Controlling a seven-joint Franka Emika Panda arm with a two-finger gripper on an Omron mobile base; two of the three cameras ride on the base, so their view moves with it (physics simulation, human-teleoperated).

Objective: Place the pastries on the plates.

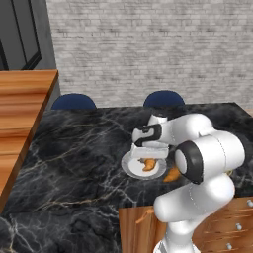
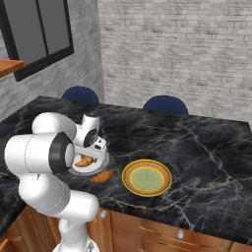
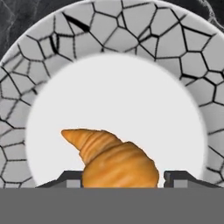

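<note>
Golden croissant (image 3: 114, 159) between pincer (image 3: 120, 178) fingertips.

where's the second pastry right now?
On the black counter, lying between the white plate and the yellow plate: the loose pastry, just off the white plate's rim.

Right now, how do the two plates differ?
The white plate has a plain white centre and a grey cracked-pattern rim; the yellow plate has an orange-yellow rim and a greenish centre. The white plate has a croissant over it, between the claw's tips; the yellow plate is bare. Both are round, shallow, on the counter.
</note>
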